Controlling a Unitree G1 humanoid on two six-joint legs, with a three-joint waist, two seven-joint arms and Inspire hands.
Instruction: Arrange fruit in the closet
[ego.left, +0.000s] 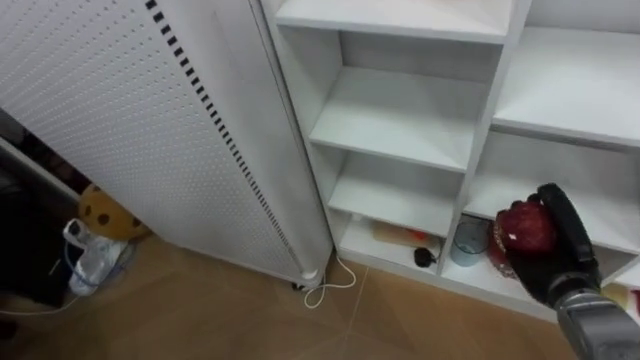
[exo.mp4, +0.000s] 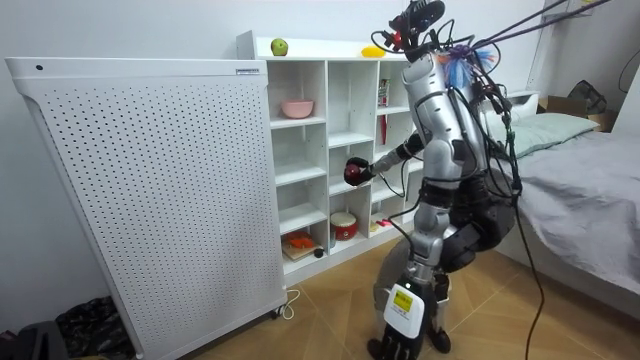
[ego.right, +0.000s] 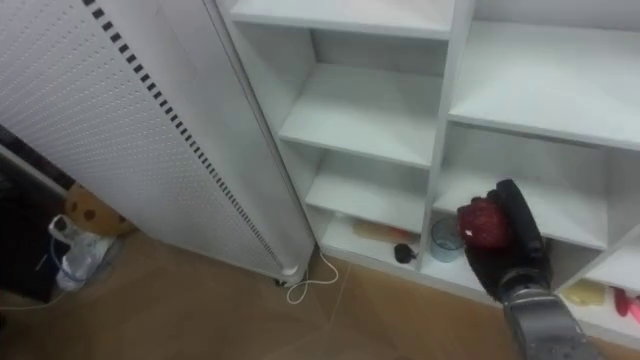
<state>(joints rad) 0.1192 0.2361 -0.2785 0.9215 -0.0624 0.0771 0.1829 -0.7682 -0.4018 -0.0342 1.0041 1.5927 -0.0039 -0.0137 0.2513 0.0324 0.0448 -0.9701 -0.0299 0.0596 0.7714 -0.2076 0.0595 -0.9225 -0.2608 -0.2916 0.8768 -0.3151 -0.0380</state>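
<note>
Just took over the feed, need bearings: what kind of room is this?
Probably a bedroom: a bed with grey bedding beside a white shelf unit holding an apple and a bowl. The right robot hand holds a red fruit.

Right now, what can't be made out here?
- Fruit: its kind; right hand wraps its far side, eye views.
- Dark thing low in the closet: too small to name.
- Pink thing: cut off by right eye view's edge.
- Yellow thing atop the closet: too small, room view.

R arm fwd, R hand (ego.left: 562, 255) curled shut
</note>
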